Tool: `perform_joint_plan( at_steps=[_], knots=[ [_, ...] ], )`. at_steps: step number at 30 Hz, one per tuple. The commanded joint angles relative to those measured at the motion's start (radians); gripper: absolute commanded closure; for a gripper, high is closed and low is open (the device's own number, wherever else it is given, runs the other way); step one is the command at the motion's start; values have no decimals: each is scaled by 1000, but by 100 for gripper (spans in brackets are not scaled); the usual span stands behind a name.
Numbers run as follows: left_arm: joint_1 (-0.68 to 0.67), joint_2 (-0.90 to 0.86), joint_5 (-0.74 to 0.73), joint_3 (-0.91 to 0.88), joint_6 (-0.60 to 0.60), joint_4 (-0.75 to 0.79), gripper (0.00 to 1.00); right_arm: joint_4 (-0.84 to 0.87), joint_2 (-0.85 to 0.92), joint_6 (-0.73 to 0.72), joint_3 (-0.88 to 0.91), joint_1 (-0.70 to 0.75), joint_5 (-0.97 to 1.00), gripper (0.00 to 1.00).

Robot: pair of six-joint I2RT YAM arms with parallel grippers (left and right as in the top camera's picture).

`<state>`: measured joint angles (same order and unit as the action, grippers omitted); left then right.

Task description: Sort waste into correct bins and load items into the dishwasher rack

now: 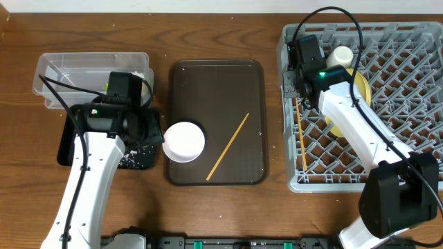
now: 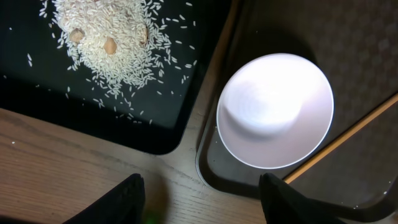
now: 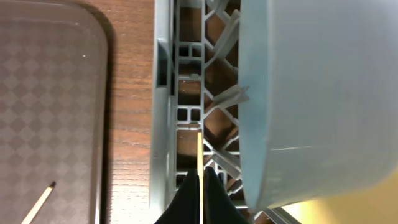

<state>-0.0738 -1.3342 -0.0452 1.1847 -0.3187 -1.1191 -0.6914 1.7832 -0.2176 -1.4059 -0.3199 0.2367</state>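
My right gripper [image 3: 199, 186] is shut on a wooden chopstick [image 3: 199, 152] over the left edge of the grey dishwasher rack [image 3: 163, 124]. From overhead this chopstick [image 1: 302, 142] lies along the rack's left side below the gripper [image 1: 296, 93]. A light blue bowl [image 3: 311, 93] stands just right of it, with the yellow plate [image 1: 360, 86] and pale cup [image 1: 340, 57] nearby. My left gripper [image 2: 202, 199] is open and empty above the table, between the black tray [image 2: 37, 112] holding rice crumbs [image 2: 112, 43] and the white bowl [image 2: 273, 109]. The second chopstick [image 1: 228, 146] lies on the brown tray.
The dark brown serving tray [image 1: 249, 76] sits in the middle, with the white bowl [image 1: 184, 142] overhanging its left edge. A clear tub [image 1: 90, 69] stands at the back left, beyond the black tray [image 1: 66, 149]. The rack [image 1: 415, 173] fills the right side.
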Motion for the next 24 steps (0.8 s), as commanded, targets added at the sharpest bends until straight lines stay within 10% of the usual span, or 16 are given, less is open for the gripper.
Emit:
perform_joint_plan(
  at_steps=[1,24],
  knots=[
    [3,-5,12,10,-16,-3,38,2,-41,-5,-6,1,-8,96],
    [3,-5,12,10,-16,-3,38,-108,-97,-6,-6,40,100,91]
  ],
)
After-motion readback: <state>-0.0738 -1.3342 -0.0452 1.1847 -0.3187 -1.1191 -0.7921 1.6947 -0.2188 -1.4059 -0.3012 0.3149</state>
